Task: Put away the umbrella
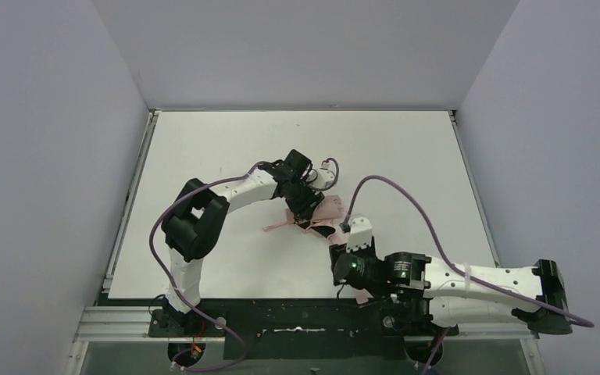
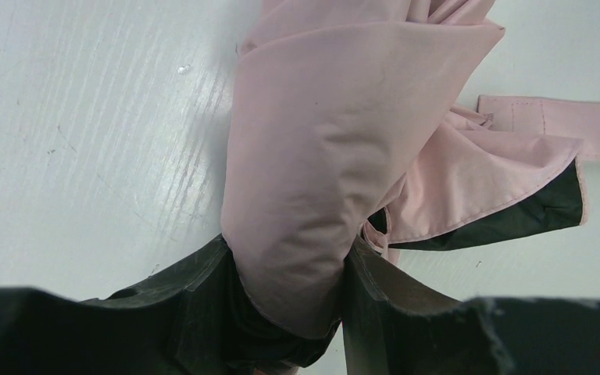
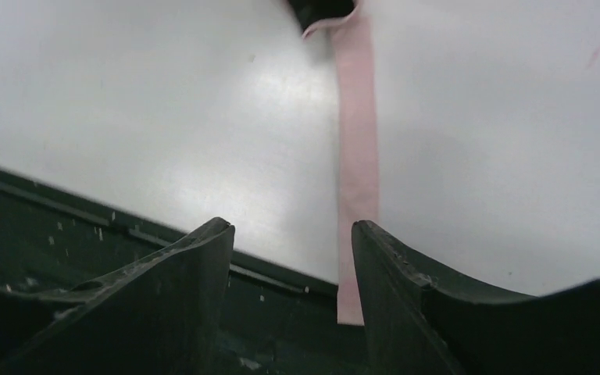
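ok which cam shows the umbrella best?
Left wrist: the umbrella fills the frame, its bunched pink fabric pinched in the left hand. The top view shows only small pink scraps, mostly hidden under the left arm. The right wrist shows just its strap and a dark corner at the top edge.

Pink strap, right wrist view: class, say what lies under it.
Under the pink strap the white table shows, then the table's dark front edge near its tip. Whatever lies directly beneath the strap is covered.
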Robot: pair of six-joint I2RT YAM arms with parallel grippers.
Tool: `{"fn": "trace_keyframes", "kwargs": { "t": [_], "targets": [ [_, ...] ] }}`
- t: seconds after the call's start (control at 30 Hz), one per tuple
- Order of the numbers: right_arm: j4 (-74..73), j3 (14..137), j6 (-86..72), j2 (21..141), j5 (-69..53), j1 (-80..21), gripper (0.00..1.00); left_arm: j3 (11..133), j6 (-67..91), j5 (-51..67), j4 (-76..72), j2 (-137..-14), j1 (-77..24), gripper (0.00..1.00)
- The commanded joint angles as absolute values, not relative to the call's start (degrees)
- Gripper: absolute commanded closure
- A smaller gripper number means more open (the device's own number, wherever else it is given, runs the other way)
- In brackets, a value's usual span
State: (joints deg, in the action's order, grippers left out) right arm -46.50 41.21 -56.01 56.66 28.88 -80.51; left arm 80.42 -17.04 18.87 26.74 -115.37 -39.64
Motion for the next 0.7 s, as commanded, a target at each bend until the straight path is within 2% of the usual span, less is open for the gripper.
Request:
{"fn": "trace_keyframes", "kwargs": {
  "t": [0.0,0.2,0.37,0.5,0.67],
  "targets": [
    [-43.64,44.03,-49.57,52.86,31.85,-67.62,0.42,77.0,-18.85,9.23,23.31,-115.38,-40.41,1.0],
    [-35.89,43.45,-44.13,51.72,19.46,-42.21,0.4,73.5,-18.17,6.43,18.59,-113.34,-41.58,1.0],
    [-24.17,44.17,-37.82,58.87,8.32,-25.51,0.35,70.84,-19.91,4.69,14.76,-111.52,-42.8,1.0],
    [-9.55,45.47,-31.15,66.3,3.6,-18.02,0.36,67.56,-23.26,1.09,10.71,-109.91,-44.84,1.0],
    [4.61,49.69,-15.82,76.8,-2.71,-15.48,0.36,61.83,-29.04,-7.34,2.69,-107.95,-49.25,1.0]
  ]
}}
